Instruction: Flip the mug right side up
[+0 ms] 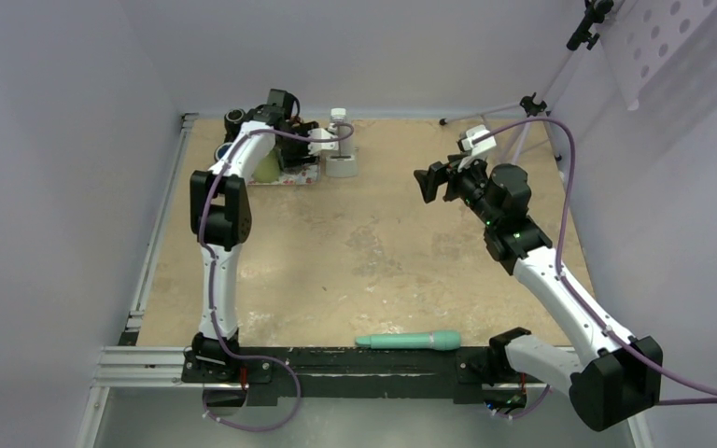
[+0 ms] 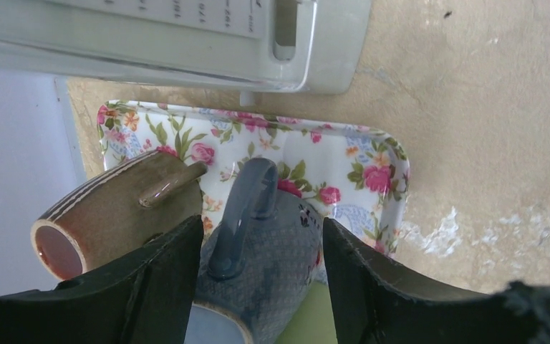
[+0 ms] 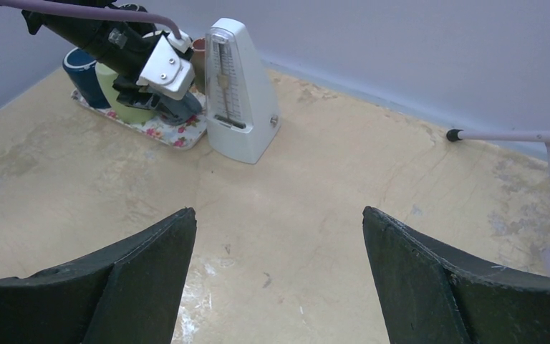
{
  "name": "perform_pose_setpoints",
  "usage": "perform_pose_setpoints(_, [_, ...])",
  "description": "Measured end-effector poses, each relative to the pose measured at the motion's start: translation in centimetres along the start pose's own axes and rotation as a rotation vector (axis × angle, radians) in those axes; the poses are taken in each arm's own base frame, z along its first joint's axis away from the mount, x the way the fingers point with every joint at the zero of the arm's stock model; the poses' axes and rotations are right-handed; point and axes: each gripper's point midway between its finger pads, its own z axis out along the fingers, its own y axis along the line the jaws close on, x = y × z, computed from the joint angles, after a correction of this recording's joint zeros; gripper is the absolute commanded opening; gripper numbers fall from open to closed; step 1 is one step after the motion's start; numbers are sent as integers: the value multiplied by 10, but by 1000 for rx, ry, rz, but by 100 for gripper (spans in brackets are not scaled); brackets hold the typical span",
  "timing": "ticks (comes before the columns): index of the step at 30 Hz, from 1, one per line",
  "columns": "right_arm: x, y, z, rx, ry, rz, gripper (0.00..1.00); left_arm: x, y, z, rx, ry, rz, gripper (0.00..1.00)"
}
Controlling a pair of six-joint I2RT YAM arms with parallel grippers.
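A blue-grey patterned mug (image 2: pixel 279 251) with a curved handle sits tilted over a floral tray (image 2: pixel 362 168), its pale-blue base towards the camera at the lower left. My left gripper (image 2: pixel 259 222) is part open around its body, one finger on each side and the handle between them. In the top view the left gripper (image 1: pixel 291 154) is over the tray at the far left, and the mug is mostly hidden under it. In the right wrist view the mug (image 3: pixel 185 109) shows below the left gripper. My right gripper (image 3: pixel 279 211) is open and empty above the bare table, also seen in the top view (image 1: pixel 427 182).
A brown striped mug (image 2: pixel 107 208) lies against the blue-grey mug. A green mug (image 1: pixel 266 168) and a dark blue cup (image 3: pixel 82 68) share the tray. A white metronome (image 1: pixel 340 154) stands right of it. A teal tool (image 1: pixel 409 342) lies near the front edge. A tripod (image 1: pixel 523 112) stands back right.
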Motion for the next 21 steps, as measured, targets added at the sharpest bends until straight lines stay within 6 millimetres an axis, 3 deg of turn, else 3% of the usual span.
perform_pose_setpoints(7, [-4,1,-4,0,-9,-1,90,10,6,-4,-6,63,102,60])
perform_pose_setpoints(10, [-5,1,-6,3,-10,-2,90,12,10,-3,-19,89,162,35])
perform_pose_setpoints(16, [-5,-2,-9,18,-6,-1,90,3,14,3,-38,100,231,0])
perform_pose_setpoints(21, [-6,-3,-10,26,-8,-4,90,1,22,2,-69,96,244,0])
